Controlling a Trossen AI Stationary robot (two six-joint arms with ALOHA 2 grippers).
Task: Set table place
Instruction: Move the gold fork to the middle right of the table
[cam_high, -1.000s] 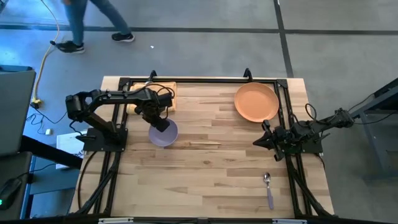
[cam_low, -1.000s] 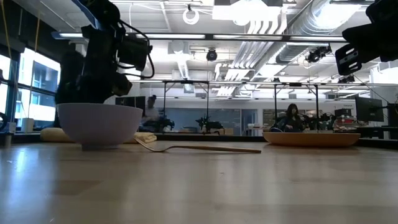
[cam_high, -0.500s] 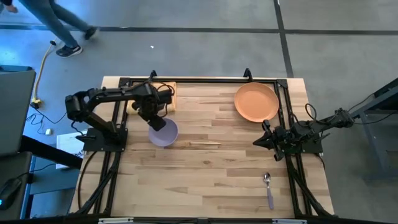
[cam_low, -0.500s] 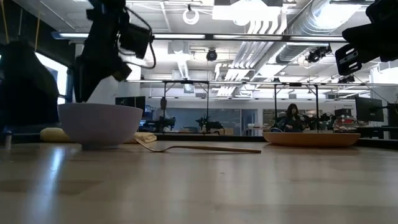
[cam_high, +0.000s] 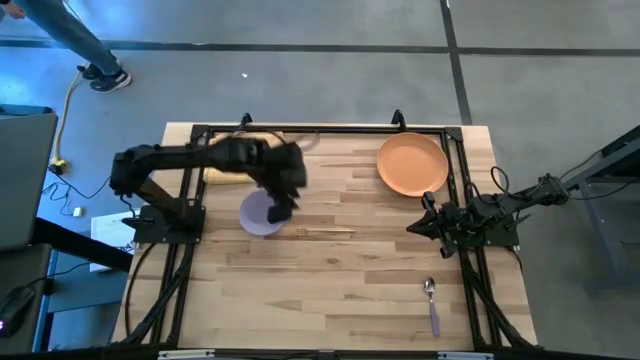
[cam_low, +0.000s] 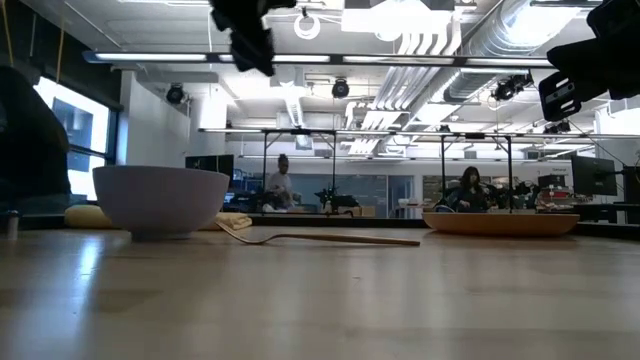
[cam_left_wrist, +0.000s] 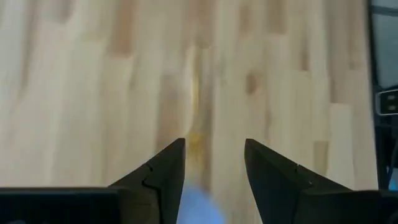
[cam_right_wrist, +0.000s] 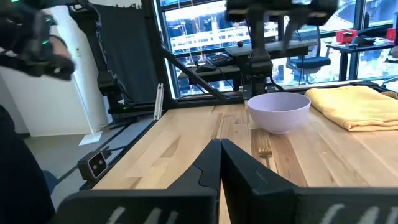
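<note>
A lavender bowl (cam_high: 258, 214) (cam_low: 160, 198) (cam_right_wrist: 278, 110) stands upright on the table (cam_high: 350, 290). A thin gold-coloured fork (cam_high: 326, 232) (cam_low: 320, 238) lies flat just right of it. An orange plate (cam_high: 412, 163) sits near the far right corner, and a spoon (cam_high: 432, 304) lies near the right front. My left gripper (cam_high: 285, 206) (cam_left_wrist: 214, 142) hovers open, high over the bowl's right rim, touching nothing. My right gripper (cam_high: 415, 228) (cam_right_wrist: 219, 149) waits shut at the right side, above the table.
A yellow cloth (cam_high: 245, 150) (cam_right_wrist: 354, 106) lies at the far left, partly under my left arm. Black rails (cam_high: 320, 130) frame the tabletop. Bare wood spans the middle and near side. A person (cam_high: 70, 40) walks on the floor beyond the far edge.
My left gripper has risen from the bowl's rim, where it stood low a second ago, and swung toward the table's right, ending high over the bowl's right side. The bowl has stayed in place.
</note>
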